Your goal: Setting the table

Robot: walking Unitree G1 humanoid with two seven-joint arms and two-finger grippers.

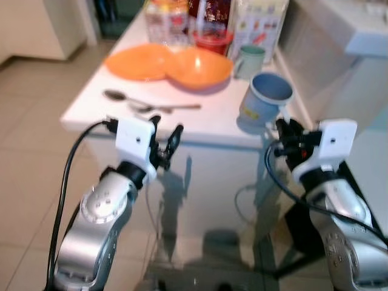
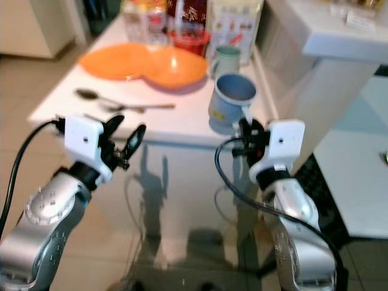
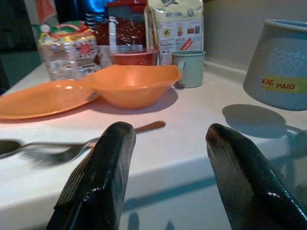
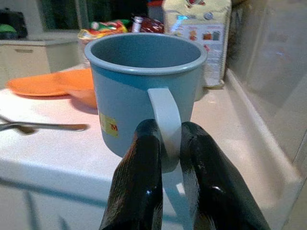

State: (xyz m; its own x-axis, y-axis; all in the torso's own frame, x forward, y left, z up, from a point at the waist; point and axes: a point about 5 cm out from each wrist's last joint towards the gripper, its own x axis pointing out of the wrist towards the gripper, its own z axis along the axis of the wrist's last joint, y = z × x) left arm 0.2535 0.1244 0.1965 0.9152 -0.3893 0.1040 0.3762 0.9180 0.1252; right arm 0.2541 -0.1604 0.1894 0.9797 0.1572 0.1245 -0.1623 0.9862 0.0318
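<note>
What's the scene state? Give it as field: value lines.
right gripper: shut on blue mug handle
blue mug: upright, near table edge
left gripper: open, short of table edge, holding nothing
table: white
orange bowl: beside orange plate
spoon, fork: lying in front of plate
green cup: behind blue mug

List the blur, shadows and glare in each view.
Eye views: soft throughout, orange bowl glinting. Left wrist view: fork and spoon blurred, blue mug casting a shadow. Right wrist view: right gripper shut on the handle, background packets dim.
</note>
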